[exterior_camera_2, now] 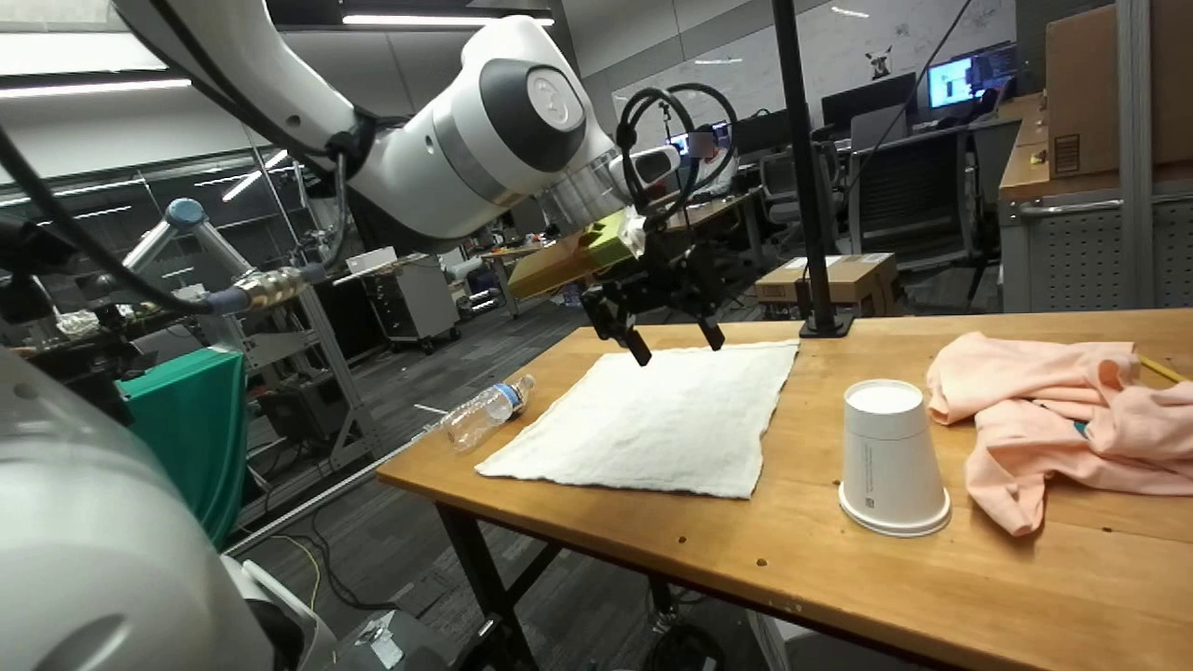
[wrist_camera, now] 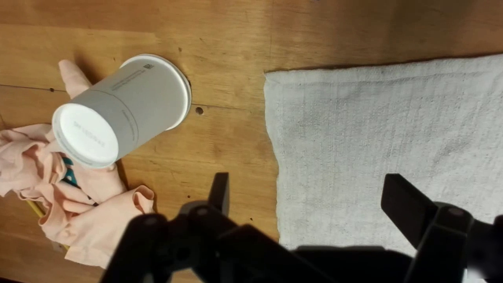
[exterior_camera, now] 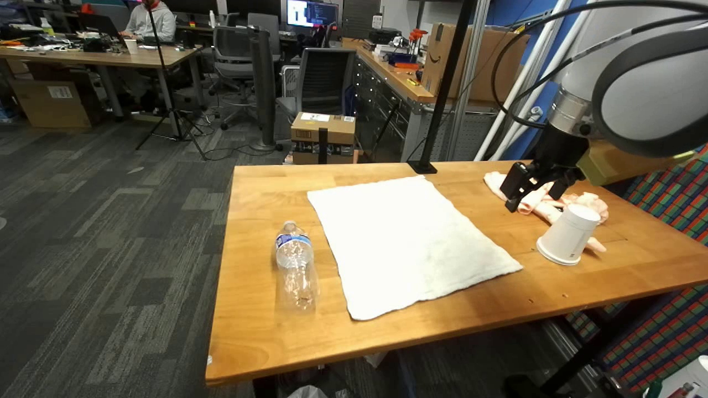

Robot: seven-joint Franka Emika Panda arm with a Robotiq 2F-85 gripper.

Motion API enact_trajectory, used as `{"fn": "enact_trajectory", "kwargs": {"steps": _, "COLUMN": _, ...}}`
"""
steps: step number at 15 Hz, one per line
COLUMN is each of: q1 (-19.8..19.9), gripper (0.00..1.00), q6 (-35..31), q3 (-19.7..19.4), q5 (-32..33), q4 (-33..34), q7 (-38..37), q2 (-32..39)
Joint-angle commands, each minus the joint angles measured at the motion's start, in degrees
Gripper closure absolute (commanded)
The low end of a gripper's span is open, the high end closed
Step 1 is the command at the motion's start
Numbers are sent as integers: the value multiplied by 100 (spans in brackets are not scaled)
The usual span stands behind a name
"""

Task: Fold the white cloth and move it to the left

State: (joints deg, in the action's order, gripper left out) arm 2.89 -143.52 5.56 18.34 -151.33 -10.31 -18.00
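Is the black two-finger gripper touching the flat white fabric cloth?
Apart. An exterior view shows a strip of bare brown wooden tabletop between the gripper and the white cloth.

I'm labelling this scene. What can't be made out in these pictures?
Wrist view: white cloth, cut off by the right edge, its lower part behind the gripper.
In an exterior view: peach fabric, partly behind the white cup and gripper.
All views: the white cup's inside, hidden by its walls.
In an exterior view: bottle label, its writing too small to read.
Wrist view: yellow stick, partly under peach fabric.
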Motion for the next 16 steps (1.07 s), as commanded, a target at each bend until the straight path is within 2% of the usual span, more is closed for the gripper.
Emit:
{"fn": "enact_trajectory", "kwargs": {"steps": 1, "q1": 68, "gripper": 0, "q6": -638, "q3": 69, "q5": 29, "q4": 33, "q7": -503, "q2": 346}}
{"fn": "enact_trajectory", "kwargs": {"steps": 7, "q1": 259, "gripper": 0, "q6": -1507, "q3": -3, "q5": 121, "q4": -7, "q7": -1240, "q2": 870}}
{"fn": "enact_trajectory", "kwargs": {"steps": 16, "q1": 608, "gripper": 0, "q6": -2416, "q3": -57, "q5": 774, "q4": -285, "q7": -1771, "q2": 1382}}
